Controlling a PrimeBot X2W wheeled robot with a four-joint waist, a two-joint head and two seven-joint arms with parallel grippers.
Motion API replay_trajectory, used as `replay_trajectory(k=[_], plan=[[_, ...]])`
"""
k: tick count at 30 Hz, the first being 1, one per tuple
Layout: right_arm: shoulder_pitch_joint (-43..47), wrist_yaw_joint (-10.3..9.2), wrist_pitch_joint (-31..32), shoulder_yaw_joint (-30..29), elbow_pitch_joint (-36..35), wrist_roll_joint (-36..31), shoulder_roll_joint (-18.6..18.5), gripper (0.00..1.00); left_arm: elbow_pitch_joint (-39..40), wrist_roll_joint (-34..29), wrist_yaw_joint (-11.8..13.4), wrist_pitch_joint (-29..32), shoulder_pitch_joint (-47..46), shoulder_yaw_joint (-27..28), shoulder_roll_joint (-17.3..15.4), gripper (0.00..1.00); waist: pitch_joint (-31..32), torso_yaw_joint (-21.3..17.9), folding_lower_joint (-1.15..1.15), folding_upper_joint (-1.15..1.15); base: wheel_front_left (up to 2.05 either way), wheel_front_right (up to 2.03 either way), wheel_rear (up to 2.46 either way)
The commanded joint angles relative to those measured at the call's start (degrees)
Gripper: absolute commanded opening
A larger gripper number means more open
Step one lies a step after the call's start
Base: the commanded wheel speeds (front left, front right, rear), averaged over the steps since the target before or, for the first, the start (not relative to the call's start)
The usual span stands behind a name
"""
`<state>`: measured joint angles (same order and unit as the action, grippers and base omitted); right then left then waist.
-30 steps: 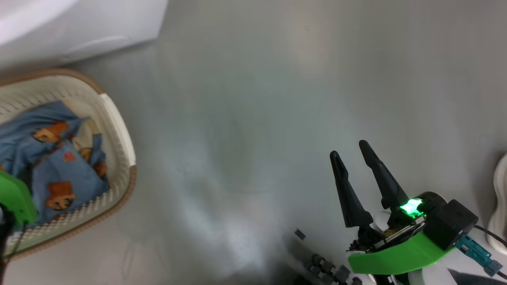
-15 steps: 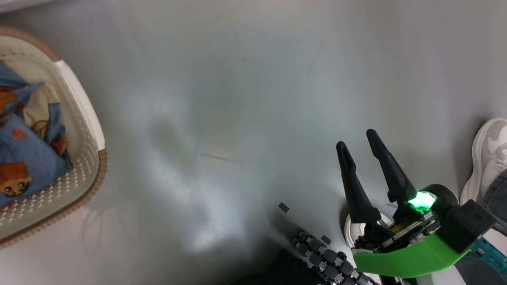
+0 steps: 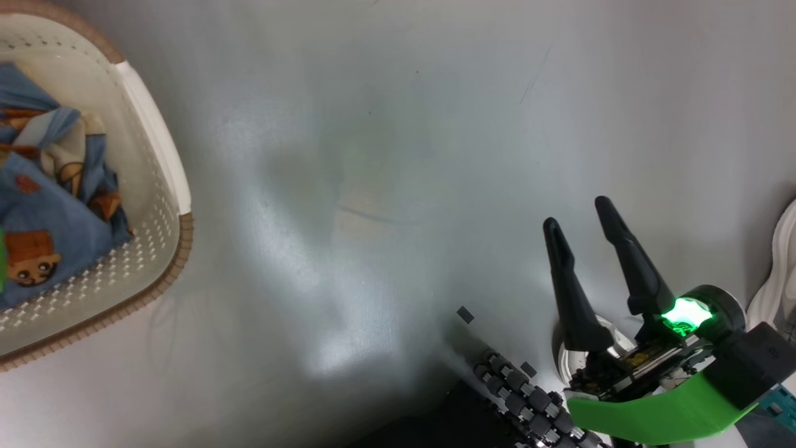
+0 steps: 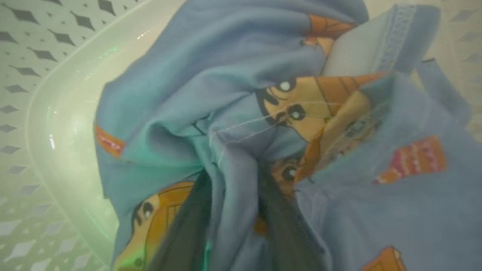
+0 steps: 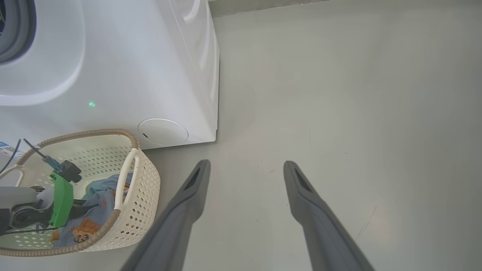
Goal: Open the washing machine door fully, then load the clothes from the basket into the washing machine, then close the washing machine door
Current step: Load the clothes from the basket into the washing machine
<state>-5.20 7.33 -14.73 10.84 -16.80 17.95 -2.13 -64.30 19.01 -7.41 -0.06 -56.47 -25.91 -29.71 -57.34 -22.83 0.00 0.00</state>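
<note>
The cream basket [image 3: 144,247] sits on the floor at the left, with the blue bear-print clothes [image 3: 56,211] inside. In the left wrist view my left gripper [image 4: 233,177] is down in the basket [image 4: 56,124], its dark fingers [image 4: 184,226] pinched on a raised fold of the clothes [image 4: 188,75]. The right wrist view shows that arm's green wrist [image 5: 62,199] over the clothes [image 5: 94,210] in the basket [image 5: 143,195], in front of the white washing machine [image 5: 131,67]. The washing machine door is partly in view. My right gripper [image 3: 577,214] [image 5: 246,165] hangs open over bare floor.
A person's white shoe [image 3: 780,274] is at the right edge. My base's roller wheels [image 3: 528,398] show at the bottom. A round service cap [image 5: 162,131] sits low on the machine's front. Grey floor spreads between the basket and my right arm.
The head camera has swung, so the machine's corner has left the picture and the basket sits further left. My left jaws have narrowed onto the fabric. The right gripper has stayed open.
</note>
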Motion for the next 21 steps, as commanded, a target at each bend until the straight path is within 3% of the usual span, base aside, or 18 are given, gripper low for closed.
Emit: replay_trajectory(k=[1, 11, 21], plan=[[2.6, 0.16, -0.3, 0.7, -1.4, 0.1, -0.8, 1.0, -0.1, 0.3, -0.1, -0.4, 0.7, 0.6, -2.2, 0.0, 0.1, 0.0, 0.0, 0.0, 0.0, 0.0, 0.0], [-1.8, 0.16, -0.3, 0.8, 1.2, 1.9, -0.8, 1.0, 2.0, 7.1, -0.1, -8.7, 2.0, -2.5, -2.0, 0.0, 3.4, 0.8, 0.0, 0.0, 0.0, 0.0, 0.0], [-3.0, 0.16, -0.3, -2.2, 6.5, -1.1, -0.8, 1.0, 3.4, 14.2, 0.0, -14.7, 12.1, -1.8, 2.5, 0.0, 18.2, 7.8, 0.0, 0.0, 0.0, 0.0, 0.0]])
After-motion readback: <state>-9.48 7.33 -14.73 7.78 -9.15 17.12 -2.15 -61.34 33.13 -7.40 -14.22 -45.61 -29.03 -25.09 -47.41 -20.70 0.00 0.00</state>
